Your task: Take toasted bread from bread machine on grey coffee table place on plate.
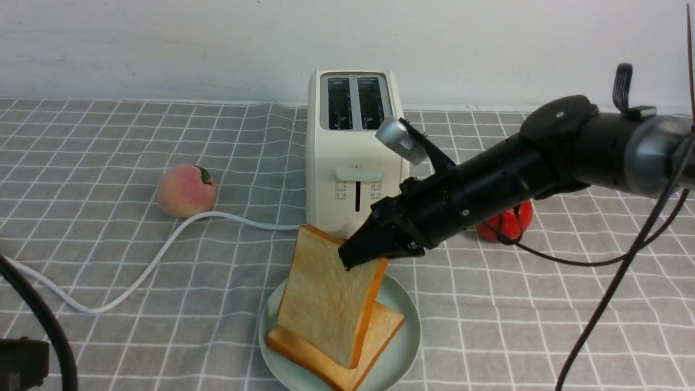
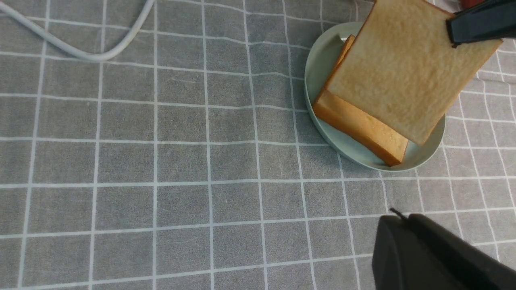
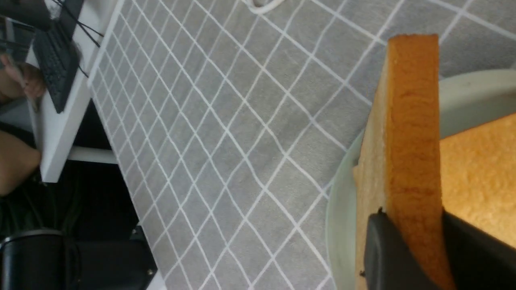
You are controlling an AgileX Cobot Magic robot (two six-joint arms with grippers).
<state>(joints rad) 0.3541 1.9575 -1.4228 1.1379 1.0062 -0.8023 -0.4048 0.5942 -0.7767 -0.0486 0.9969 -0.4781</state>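
The grey coffee table [image 1: 108, 271] carries everything, and the plate [image 1: 399, 296] sits at its near edge, in the middle. Directly behind the plate stands the bread machine [image 1: 347, 157], both slots empty. Its power cord [image 2: 96, 57] trails away to the plate's left.

On the plate, the flat slice [image 1: 380, 336] of toasted bread lies face down across the middle. The tilted slice [image 1: 326, 298] stands on it, lower edge resting there and upper edge leaning back over the plate's far rim.

The right gripper [image 1: 350, 258] reaches in from behind and right of the plate and straddles the upper right corner of the tilted slice. One finger lies against each face with the crust edge between them, and no gap shows, so it has hold of that slice.

The left gripper [image 2: 397, 237] is closed on nothing, over bare cloth to the plate's left.

A peach [image 1: 186, 191] lies behind and left of the plate. A red fruit [image 1: 507, 222] lies behind and right, partly hidden by the arm.
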